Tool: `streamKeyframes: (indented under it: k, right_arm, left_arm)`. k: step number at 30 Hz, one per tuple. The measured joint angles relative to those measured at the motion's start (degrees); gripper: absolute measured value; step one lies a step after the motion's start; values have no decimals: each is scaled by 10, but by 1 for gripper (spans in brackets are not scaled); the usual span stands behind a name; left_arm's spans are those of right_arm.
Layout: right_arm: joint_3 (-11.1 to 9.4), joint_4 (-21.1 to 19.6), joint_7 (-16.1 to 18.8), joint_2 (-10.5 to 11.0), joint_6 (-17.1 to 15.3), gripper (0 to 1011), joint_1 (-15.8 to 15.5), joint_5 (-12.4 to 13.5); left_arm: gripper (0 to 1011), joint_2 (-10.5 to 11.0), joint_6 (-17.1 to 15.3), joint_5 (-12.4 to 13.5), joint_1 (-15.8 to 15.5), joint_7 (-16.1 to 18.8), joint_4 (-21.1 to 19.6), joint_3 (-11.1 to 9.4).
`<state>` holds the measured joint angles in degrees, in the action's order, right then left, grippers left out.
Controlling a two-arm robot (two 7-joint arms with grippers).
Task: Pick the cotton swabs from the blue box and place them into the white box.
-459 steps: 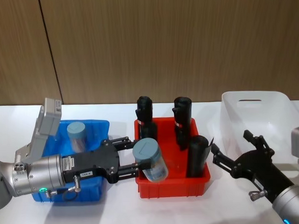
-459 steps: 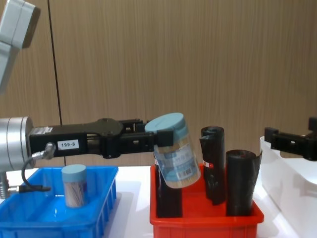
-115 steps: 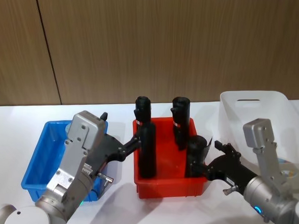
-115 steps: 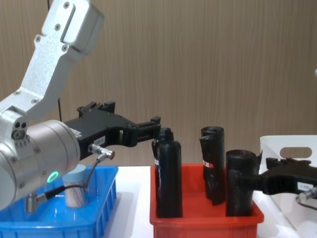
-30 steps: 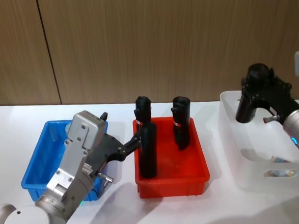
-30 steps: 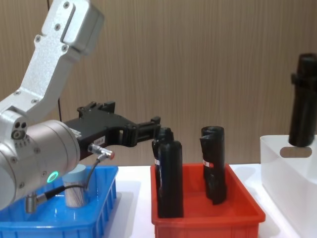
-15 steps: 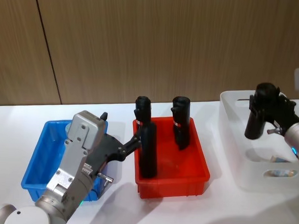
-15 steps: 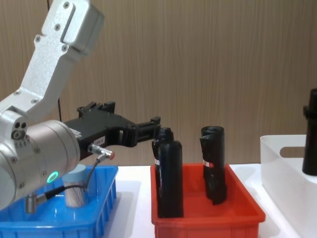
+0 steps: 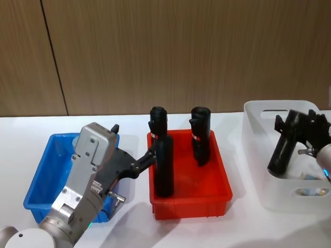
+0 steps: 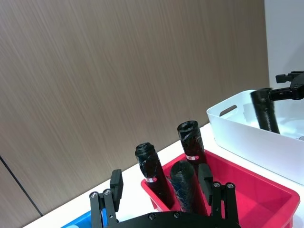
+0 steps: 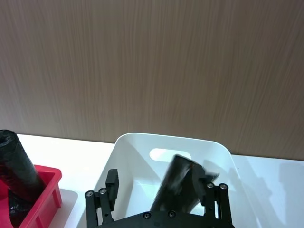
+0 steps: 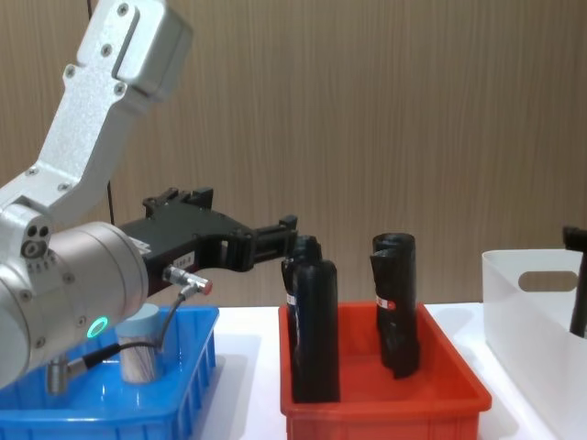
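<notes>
One jar of cotton swabs [image 12: 138, 344] with a light blue lid stands in the blue box [image 12: 188, 371], partly behind my left arm. My left gripper [image 12: 286, 234] hovers open and empty between the blue box [image 9: 39, 175] and the red bin, well above the jar. Another jar of cotton swabs [image 9: 310, 191] lies inside the white box [image 9: 264, 113]. My right gripper [image 9: 299, 125] is over the white box [image 11: 137, 142], open, and a black roll [image 9: 279, 155] leans tilted between its fingers with its lower end in the box.
A red bin [image 9: 191, 204] sits between the two boxes and holds three upright black rolls [image 9: 164, 166]. A wood-panelled wall stands close behind the white table. My left arm's body [image 9: 81, 192] covers the right part of the blue box.
My right gripper has come down into the white box with the black roll and opened; the roll now tilts instead of hanging upright. The left arm has moved and is now still.
</notes>
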<state>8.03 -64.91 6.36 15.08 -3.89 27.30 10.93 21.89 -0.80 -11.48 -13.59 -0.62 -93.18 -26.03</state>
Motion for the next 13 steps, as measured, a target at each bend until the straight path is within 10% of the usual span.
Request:
streamKeyframes:
  k: [13]
  right_arm:
    - [-4, 5, -2, 0, 9, 1002, -3, 10]
  left_arm:
    - [1004, 0, 0, 0, 0, 0, 0, 0]
